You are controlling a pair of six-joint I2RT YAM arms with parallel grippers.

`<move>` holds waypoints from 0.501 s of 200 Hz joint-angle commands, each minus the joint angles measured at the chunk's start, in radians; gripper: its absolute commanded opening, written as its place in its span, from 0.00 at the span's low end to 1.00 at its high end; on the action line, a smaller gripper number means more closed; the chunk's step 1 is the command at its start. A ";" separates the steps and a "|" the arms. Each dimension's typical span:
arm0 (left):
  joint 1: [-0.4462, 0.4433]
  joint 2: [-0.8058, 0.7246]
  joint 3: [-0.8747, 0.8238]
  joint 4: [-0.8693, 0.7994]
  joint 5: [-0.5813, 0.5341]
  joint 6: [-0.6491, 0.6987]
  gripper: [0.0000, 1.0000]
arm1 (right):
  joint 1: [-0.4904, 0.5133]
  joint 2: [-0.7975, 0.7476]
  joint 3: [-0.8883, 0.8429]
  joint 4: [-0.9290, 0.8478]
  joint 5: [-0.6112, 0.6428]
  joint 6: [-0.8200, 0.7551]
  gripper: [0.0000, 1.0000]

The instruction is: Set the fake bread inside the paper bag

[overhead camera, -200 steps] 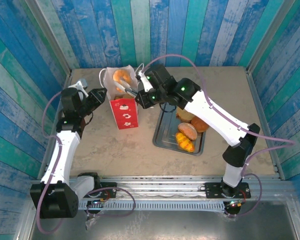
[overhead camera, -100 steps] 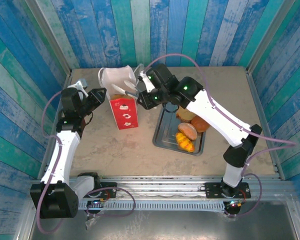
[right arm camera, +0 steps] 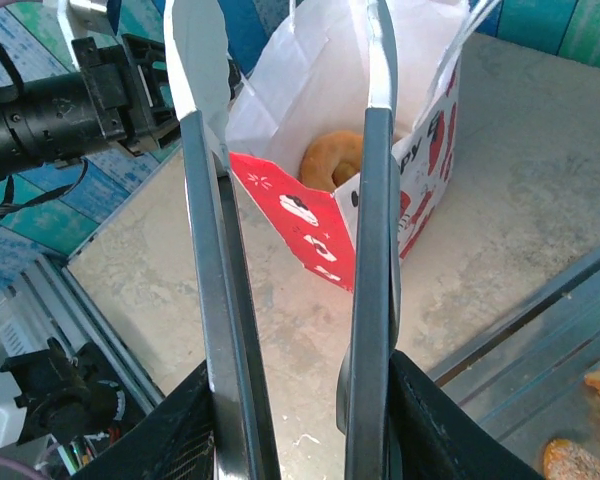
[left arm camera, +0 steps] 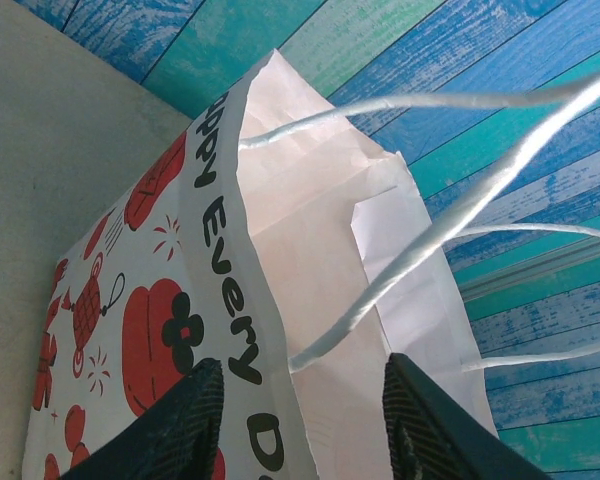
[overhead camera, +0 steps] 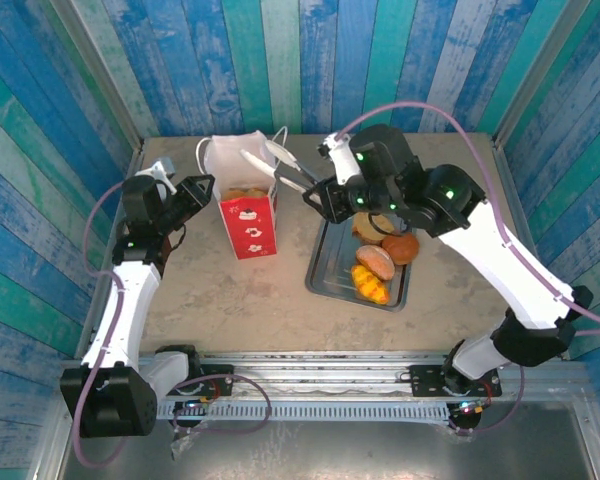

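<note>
Since a second ago the right arm has pulled away to the right, out of the mouth of the paper bag (overhead camera: 248, 225). The donut that its tongs (overhead camera: 280, 165) carried there is gone from them. The left arm has stayed where it was.

From above, the right hand (overhead camera: 323, 192) is clenched on the handle end of the tongs. Their blades stand spread and empty, with the tips above the bag's right rim. The bag stands upright on the table (overhead camera: 210, 290), left of centre and toward the far side, and brown bread (overhead camera: 242, 190) shows inside its open top. Just right of it lies the tray (overhead camera: 330, 268), with several more pieces (overhead camera: 375, 262) along its right side. The left hand (overhead camera: 195, 190) sits at the bag's left rim, most likely to keep the light bag open and steady while bread drops in.

On the left wrist, the two fingers (left arm camera: 185, 420) stand apart on either side of the bag's top edge, one outside by the printed face and one inside. As far as I can see the hand is released, a loose straddle rather than a pinch. The white cord handles (left arm camera: 420, 250) hang across the opening.

On the right wrist, the two blades run out from between the fingers (right arm camera: 180, 430) with nothing between them. Beyond them the donut (right arm camera: 332, 160) lies down inside the bag. The tongs probably serve to reach into the narrow mouth. I judge this drop finished, and the next step is to return to the tray for another piece.
</note>
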 commanded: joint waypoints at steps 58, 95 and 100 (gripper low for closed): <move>0.003 -0.147 0.012 -0.105 -0.030 0.080 0.69 | -0.008 -0.171 -0.054 -0.221 0.261 0.109 0.41; 0.003 -0.232 -0.024 -0.156 -0.092 0.120 0.81 | -0.030 -0.216 -0.131 -0.339 0.360 0.134 0.41; 0.003 -0.242 -0.028 -0.162 -0.101 0.126 0.82 | -0.036 -0.219 -0.143 -0.352 0.369 0.133 0.41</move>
